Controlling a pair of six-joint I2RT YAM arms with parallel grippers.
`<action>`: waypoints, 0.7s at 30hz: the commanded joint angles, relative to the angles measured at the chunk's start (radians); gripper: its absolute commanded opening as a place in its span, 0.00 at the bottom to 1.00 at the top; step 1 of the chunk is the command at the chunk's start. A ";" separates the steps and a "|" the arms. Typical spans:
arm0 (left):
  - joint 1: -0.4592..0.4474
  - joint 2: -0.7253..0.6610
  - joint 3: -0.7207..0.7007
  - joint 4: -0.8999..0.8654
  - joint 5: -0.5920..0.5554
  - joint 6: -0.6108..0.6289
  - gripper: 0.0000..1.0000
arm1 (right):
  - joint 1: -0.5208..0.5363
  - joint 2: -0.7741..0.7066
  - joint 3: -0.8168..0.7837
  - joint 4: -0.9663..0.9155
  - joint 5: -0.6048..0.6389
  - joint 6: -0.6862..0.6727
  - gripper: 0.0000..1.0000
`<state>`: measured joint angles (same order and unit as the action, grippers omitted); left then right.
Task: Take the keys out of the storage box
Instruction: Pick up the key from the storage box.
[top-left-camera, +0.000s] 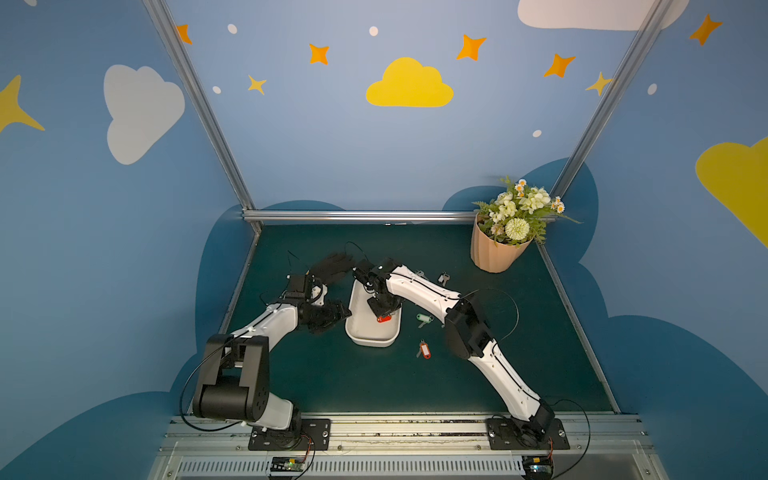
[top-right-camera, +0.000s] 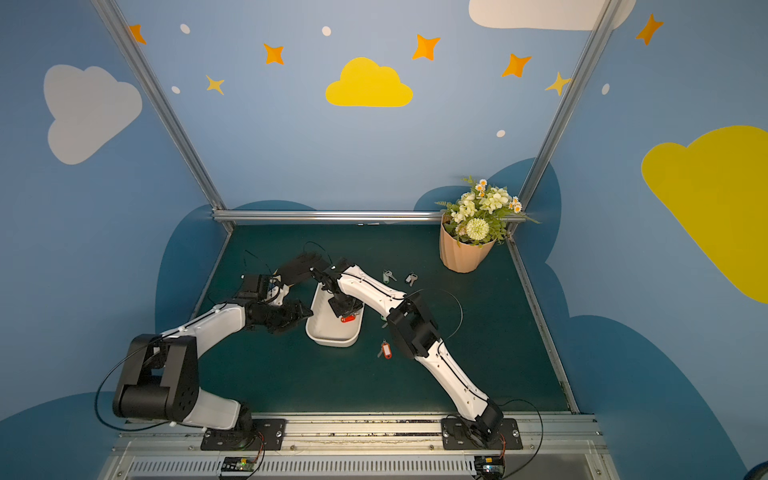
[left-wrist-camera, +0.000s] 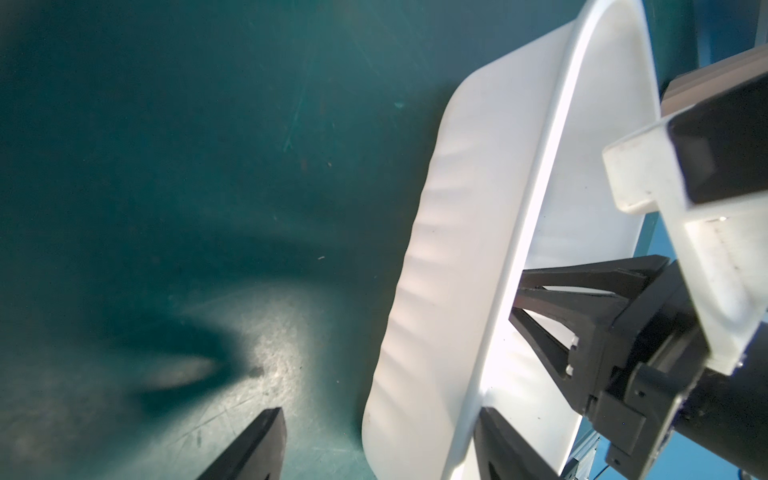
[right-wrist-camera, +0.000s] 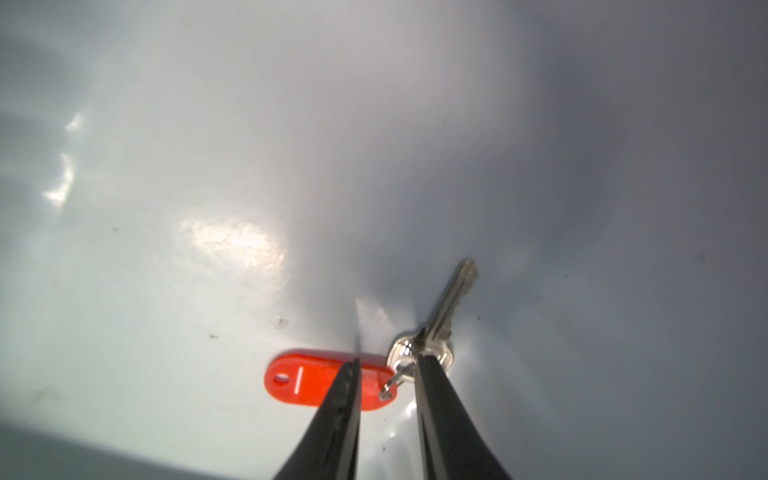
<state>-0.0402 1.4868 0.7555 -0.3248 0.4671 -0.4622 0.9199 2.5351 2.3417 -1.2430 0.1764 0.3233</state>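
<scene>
While the green table (top-left-camera: 519, 365) bears the white storage box (top-left-camera: 371, 341) at centre | left gripper (top-left-camera: 343, 316) released, jaws wide astride the box's left wall | right gripper (right-wrist-camera: 387, 352) inside the box, jaws narrowly parted over a red-tagged key (right-wrist-camera: 453, 299) on its floor | green-tagged key (top-left-camera: 424, 319), second red-tagged key (top-left-camera: 424, 350) and dark-tagged key (top-left-camera: 443, 277) lie outside on the table.

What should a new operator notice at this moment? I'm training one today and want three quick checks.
1. True or false: the storage box is empty.
2. Which gripper's fingertips flank the red-tagged key? A) left B) right
3. How many keys show on the mat outside the box?

Key
1. False: the red-tagged key lies inside.
2. B: the right gripper, with its jaws apart.
3. Four.
</scene>
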 joint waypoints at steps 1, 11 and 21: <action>0.002 0.007 0.019 -0.025 -0.015 0.016 0.76 | 0.000 0.006 0.029 -0.086 -0.015 0.049 0.29; 0.002 0.006 0.019 -0.023 -0.015 0.016 0.77 | -0.006 0.065 0.056 -0.080 -0.095 0.090 0.25; 0.002 0.006 0.021 -0.026 -0.016 0.018 0.77 | -0.016 0.078 0.053 -0.088 -0.100 0.095 0.07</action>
<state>-0.0402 1.4868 0.7555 -0.3248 0.4671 -0.4587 0.9104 2.5713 2.3898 -1.2953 0.0849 0.4114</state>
